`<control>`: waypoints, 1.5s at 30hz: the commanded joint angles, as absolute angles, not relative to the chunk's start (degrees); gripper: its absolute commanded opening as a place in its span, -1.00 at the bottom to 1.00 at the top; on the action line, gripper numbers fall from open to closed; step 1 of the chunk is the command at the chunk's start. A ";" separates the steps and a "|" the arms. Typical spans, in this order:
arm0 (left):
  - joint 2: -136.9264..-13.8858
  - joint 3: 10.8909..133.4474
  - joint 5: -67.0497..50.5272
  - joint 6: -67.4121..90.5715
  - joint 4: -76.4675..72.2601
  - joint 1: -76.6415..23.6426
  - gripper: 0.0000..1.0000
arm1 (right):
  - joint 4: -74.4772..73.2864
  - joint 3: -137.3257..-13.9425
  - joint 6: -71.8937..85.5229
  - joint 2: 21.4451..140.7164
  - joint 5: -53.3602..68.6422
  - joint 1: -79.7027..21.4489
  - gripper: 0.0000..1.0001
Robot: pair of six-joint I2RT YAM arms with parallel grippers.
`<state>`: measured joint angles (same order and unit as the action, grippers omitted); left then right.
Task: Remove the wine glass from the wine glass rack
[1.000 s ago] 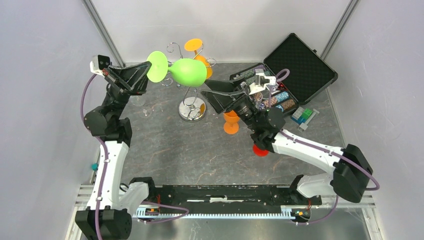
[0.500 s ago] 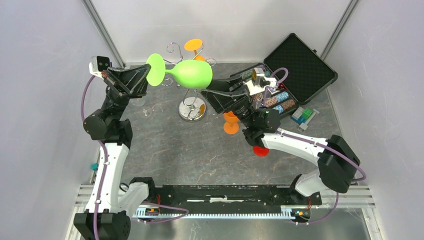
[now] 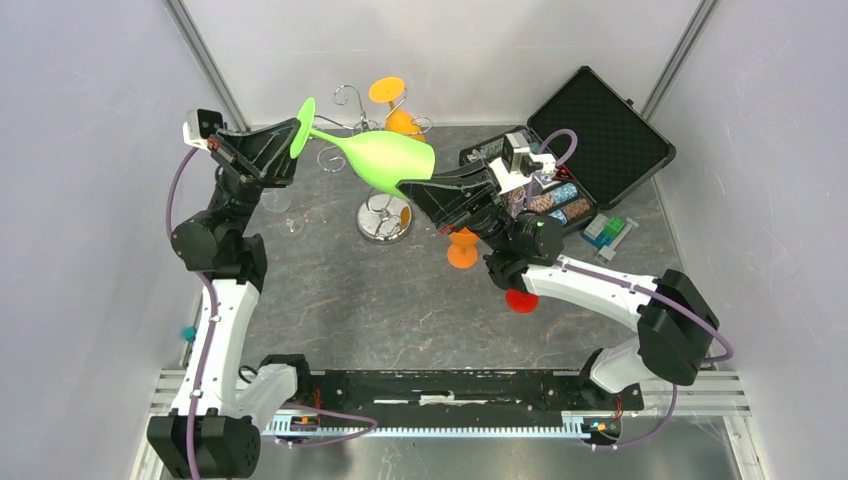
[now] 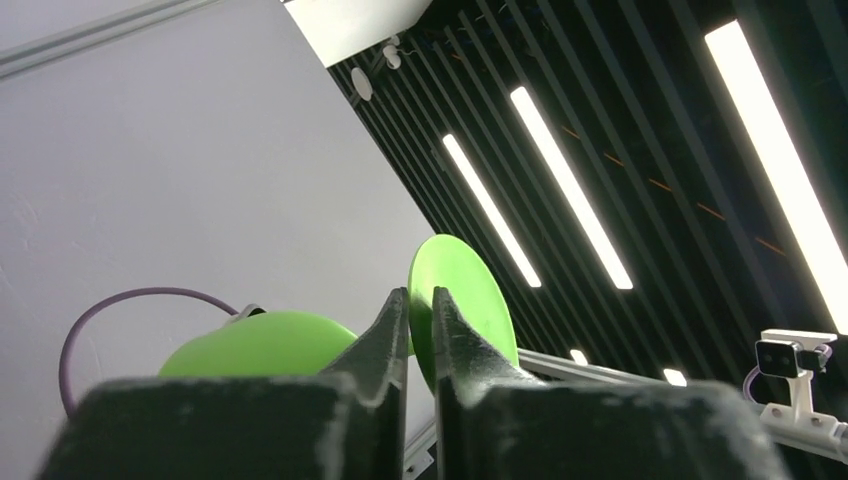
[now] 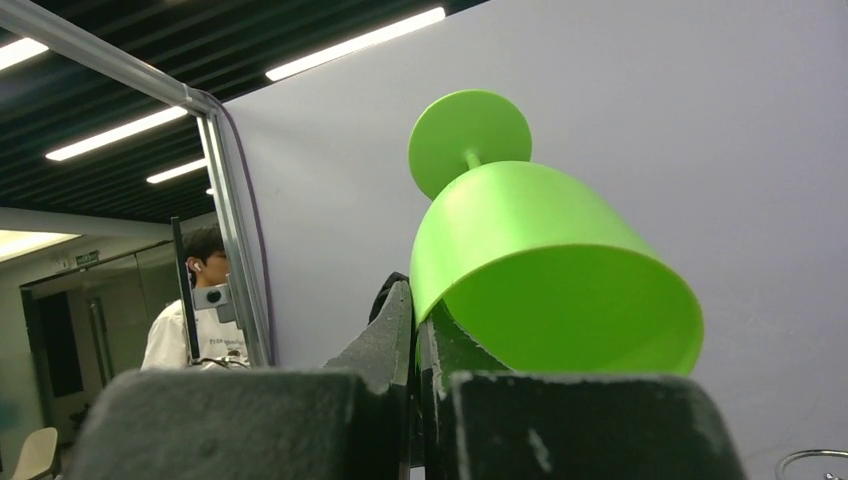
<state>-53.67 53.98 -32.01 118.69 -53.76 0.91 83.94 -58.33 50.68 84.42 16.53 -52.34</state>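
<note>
A green wine glass (image 3: 385,158) hangs in the air on its side, above and in front of the chrome wine glass rack (image 3: 385,218). My right gripper (image 3: 408,185) is shut on the rim of its bowl (image 5: 540,270), one finger inside and one outside. My left gripper (image 3: 296,150) is at the glass's round foot (image 4: 465,300). Its jaws stand a narrow slit apart, with the foot's edge between them. An orange glass (image 3: 392,100) hangs upside down on the rack's far scroll arms.
Another orange glass (image 3: 462,245) stands on the table under my right arm, with a red thing (image 3: 520,300) nearer the front. An open black case (image 3: 590,140) of poker chips lies at the back right. Clear glasses (image 3: 295,215) stand left of the rack.
My right gripper has come in and shut on the bowl's rim. The glass has tilted, bowl end lower to the right. My left jaws have eased slightly apart.
</note>
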 commanded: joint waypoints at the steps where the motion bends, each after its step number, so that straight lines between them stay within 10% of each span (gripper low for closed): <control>1: -53.55 54.45 -32.04 143.58 -58.26 0.70 -0.54 | 94.54 -57.91 46.81 82.55 16.79 -52.21 -1.00; 14: -53.17 53.96 -36.26 129.64 -53.94 0.65 0.83 | 65.80 -48.43 31.68 62.64 4.28 -52.12 -1.00; 22: -62.24 60.72 -36.76 125.48 -63.17 1.56 0.87 | 15.70 -52.77 23.03 42.50 -13.14 -52.12 -1.00; 29: -64.67 73.86 -49.02 96.28 -43.21 1.58 0.89 | -17.28 -64.87 17.69 40.52 -11.96 -52.14 -1.00; 38: -59.41 88.42 -44.06 40.23 15.76 1.60 0.99 | -27.98 -64.52 9.82 43.62 10.81 -52.19 -1.00; 45: -57.81 89.97 -34.57 30.24 26.41 1.59 1.00 | -32.31 -59.96 6.10 50.77 13.95 -52.50 -0.99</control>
<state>-57.78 88.25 -40.47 43.75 13.82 1.43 -28.42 -61.32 10.04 47.07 10.35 -52.12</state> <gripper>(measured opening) 0.994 0.017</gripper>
